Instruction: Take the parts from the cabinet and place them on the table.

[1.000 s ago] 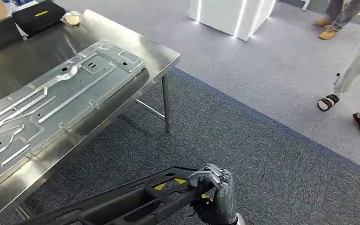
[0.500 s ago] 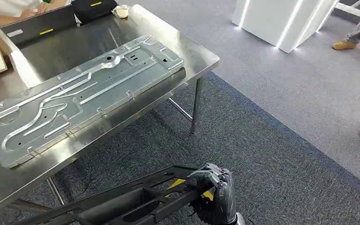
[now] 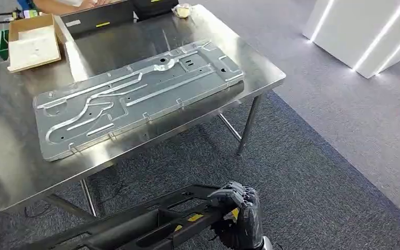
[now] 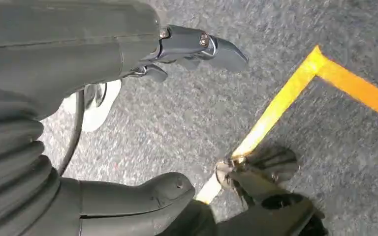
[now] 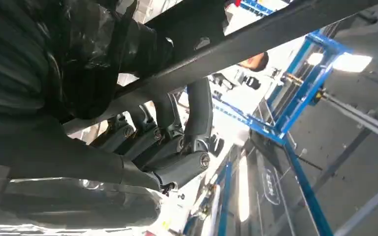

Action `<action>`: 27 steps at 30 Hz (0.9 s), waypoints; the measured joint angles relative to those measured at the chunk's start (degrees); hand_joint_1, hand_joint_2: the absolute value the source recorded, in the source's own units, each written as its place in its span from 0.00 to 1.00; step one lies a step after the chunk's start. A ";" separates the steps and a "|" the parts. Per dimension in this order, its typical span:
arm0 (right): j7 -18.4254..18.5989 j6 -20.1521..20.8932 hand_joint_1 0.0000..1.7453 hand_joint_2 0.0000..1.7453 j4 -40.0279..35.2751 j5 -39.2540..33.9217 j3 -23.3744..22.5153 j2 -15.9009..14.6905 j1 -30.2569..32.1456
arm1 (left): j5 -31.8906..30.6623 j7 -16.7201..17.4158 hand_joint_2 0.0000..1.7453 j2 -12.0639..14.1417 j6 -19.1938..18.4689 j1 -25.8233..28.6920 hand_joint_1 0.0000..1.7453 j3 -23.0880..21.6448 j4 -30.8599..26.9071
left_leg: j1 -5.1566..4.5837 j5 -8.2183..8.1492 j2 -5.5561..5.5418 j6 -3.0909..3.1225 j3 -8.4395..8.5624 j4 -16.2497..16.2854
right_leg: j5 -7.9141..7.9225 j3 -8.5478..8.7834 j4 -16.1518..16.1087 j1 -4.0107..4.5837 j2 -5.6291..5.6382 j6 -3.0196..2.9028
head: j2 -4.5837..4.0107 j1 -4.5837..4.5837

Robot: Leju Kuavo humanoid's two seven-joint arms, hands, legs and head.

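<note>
Black plastic frame part [image 3: 151, 224]: your right hand [image 3: 237, 211] clenches its end, long axis running leftward below the stainless tabletop [image 3: 10, 172], whose near edge lies ahead beside the stamped metal panel [image 3: 135, 96]. Left hand [image 4: 128, 59] hangs released.

View swung left; table [image 3: 10, 177] mostly visible

Looking like a factory demo/workshop floor: steel bench [image 3: 15, 172] w/ stamped sheet-metal panel [image 3: 135, 99] lying ahead of the hand [image 3: 237, 211], grey carpet [image 3: 317, 182], yellow floor tape [image 4: 280, 108], blue racking [image 5: 300, 98].
</note>
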 joint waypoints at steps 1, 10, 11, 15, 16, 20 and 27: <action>-0.02 0.00 1.00 1.00 -0.02 0.00 0.00 0.04 -0.01 | 0.00 0.00 1.00 0.02 0.00 0.14 0.00 0.02 0.00 | -0.14 0.05 -0.70 -0.48 -0.32 -0.10 | 0.25 0.25 -0.56 -0.48 -0.83 -0.40 | 0.00 0.02; 0.04 0.02 1.00 1.00 -0.09 0.00 0.00 0.15 0.14 | 0.00 0.09 1.00 0.17 0.20 0.20 0.00 0.07 0.00 | 0.23 -2.94 9.26 -1.83 -3.25 8.16 | -0.33 1.08 -0.97 -0.40 -9.07 -1.13 | 0.00 -0.02; 0.04 0.04 1.00 1.00 -0.09 0.00 0.00 0.15 0.14 | 0.02 0.09 1.00 0.17 0.20 0.19 0.00 0.07 0.00 | 0.18 -0.90 11.05 -1.62 -0.19 2.84 | -0.60 1.34 -0.77 -0.41 -9.64 -0.85 | 0.00 -0.04; 0.11 0.35 1.00 1.00 -0.15 0.00 -0.09 0.15 0.11 | 0.04 0.04 1.00 0.17 0.20 0.15 0.00 0.07 0.00 | -0.60 -1.03 11.62 -0.03 0.47 0.67 | -1.05 1.88 -0.68 0.15 -11.65 0.52 | 0.02 -0.02; 0.11 0.39 1.00 1.00 -0.20 0.00 -0.09 0.15 0.10 | 0.07 0.04 1.00 0.17 0.20 0.26 0.00 0.09 0.00 | -0.67 -1.00 10.92 0.31 0.27 0.47 | -1.13 2.16 -0.85 0.09 -12.26 0.84 | 0.02 -0.02; 0.24 0.70 1.00 1.00 -0.57 0.20 -0.35 0.13 0.37 | 0.09 0.02 1.00 0.15 0.22 -0.07 0.00 0.11 0.00 | -0.05 -0.29 8.40 1.78 0.68 -0.11 | -7.79 -1.98 8.98 -0.50 -4.79 1.54 | 0.00 0.04; 0.04 1.42 1.00 1.00 -0.70 -0.81 -0.48 0.15 0.52 | -0.18 -0.07 1.00 0.04 0.20 0.04 0.00 0.13 0.00 | -0.48 -0.76 5.38 1.69 1.07 0.41 | 0.29 -0.18 0.95 -0.37 -3.75 0.29 | 0.02 0.04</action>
